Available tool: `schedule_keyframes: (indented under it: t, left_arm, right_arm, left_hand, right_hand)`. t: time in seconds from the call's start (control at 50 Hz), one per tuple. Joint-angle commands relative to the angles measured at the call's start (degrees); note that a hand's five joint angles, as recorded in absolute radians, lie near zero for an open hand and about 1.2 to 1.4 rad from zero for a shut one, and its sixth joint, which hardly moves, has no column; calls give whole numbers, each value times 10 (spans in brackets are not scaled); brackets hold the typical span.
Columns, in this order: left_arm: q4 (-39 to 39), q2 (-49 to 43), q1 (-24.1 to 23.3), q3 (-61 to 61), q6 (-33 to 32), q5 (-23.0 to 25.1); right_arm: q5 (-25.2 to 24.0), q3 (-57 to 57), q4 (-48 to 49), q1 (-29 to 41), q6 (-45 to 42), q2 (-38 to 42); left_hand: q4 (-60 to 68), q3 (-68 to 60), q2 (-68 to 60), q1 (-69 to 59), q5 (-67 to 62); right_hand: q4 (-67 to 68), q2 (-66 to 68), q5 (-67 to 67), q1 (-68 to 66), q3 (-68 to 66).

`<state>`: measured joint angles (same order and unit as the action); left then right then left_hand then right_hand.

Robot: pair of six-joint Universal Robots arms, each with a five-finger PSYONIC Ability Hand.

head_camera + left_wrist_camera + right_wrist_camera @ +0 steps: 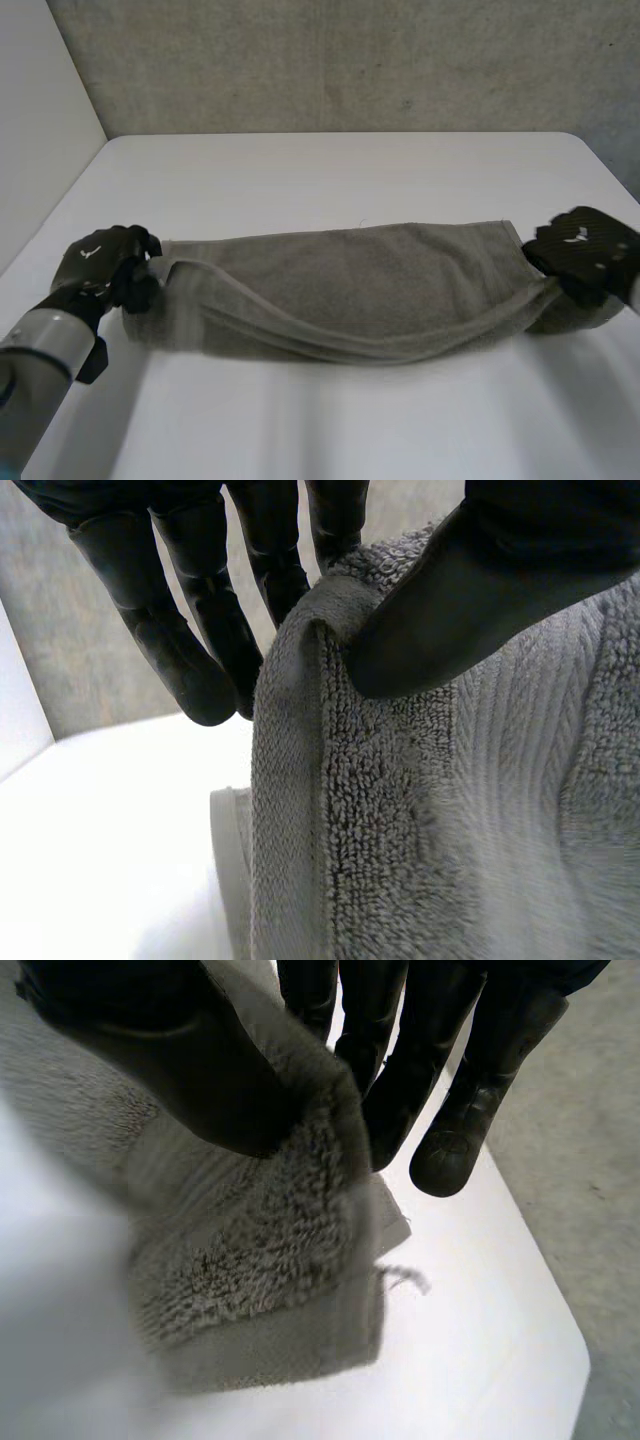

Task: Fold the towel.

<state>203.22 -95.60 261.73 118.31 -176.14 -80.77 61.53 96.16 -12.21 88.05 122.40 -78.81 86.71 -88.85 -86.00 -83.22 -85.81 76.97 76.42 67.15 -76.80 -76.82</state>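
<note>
The towel point(350, 290), stretched along the tabletop point(330, 170), is pinched at each end by the fingers point(190, 650) of the left hand point(100, 265) and right hand point(580, 250), and should be carried over evenly, both ends together.

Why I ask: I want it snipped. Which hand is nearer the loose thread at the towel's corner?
Right. The right hand pinches the towel end bearing the loose thread; the left hand pinches the opposite end.

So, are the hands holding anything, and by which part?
Yes, the towel. The left hand pinches one short end between its thumb and fingers. The right hand pinches the opposite end the same way.
</note>
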Motion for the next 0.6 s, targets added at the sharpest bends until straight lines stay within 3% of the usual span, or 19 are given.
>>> schedule_keyframes:
  t: [0.02,0.1,0.16,0.26,0.4,0.42,0.44,0.46,0.48,0.5,0.52,0.6]
  left_arm:
    - [3,-126,-4,-101,-1,-38]
    - [3,-199,-10,-179,-1,-78]
    - [2,-243,-14,-235,-1,-95]
    - [-1,-299,-23,-311,0,-100]
    - [-1,-355,-39,-379,0,-99]
    - [0,-365,-42,-391,0,-99]
    - [0,-365,-42,-391,0,-99]
    - [0,-373,-46,-398,1,-98]
    - [-1,-377,-47,-403,3,-98]
    - [-1,-377,-47,-403,3,-98]
    - [-2,-378,-51,-404,0,-99]
    - [-4,-368,-57,-396,2,-98]
  right_arm:
    - [83,-150,8,82,2,158]
    - [101,-267,9,111,4,256]
    - [106,-302,10,117,5,281]
    - [133,-429,26,131,27,368]
    - [138,-519,65,140,54,435]
    - [143,-533,75,143,54,448]
    - [143,-533,75,143,54,448]
    - [151,-546,82,147,54,462]
    - [165,-555,85,152,54,473]
    - [165,-555,85,152,54,473]
    - [184,-559,86,157,54,480]
    - [224,-560,84,161,57,480]
  left_hand:
    - [-67,88,60,32,158]
    - [-67,88,60,32,158]
    - [-67,88,60,32,158]
    - [-67,88,60,32,158]
    - [-67,88,60,32,158]
    - [-67,88,60,32,158]
    - [-67,88,60,32,158]
    - [-187,208,180,152,278]
    - [-541,562,534,506,632]
    - [-545,566,537,510,636]
    - [-767,788,760,732,858]
    - [-763,785,756,728,854]
  right_hand:
    - [30,36,29,-32,-32]
    - [30,36,29,-32,-32]
    - [30,36,29,-32,-32]
    - [30,36,29,-32,-32]
    - [30,36,29,-32,-32]
    - [-56,-50,-57,54,54]
    - [-57,-51,-58,55,55]
    - [-328,-323,-330,326,327]
    - [-635,-630,-637,634,634]
    - [-639,-633,-640,637,637]
    - [-670,-664,-671,668,668]
    - [-670,-664,-671,668,668]
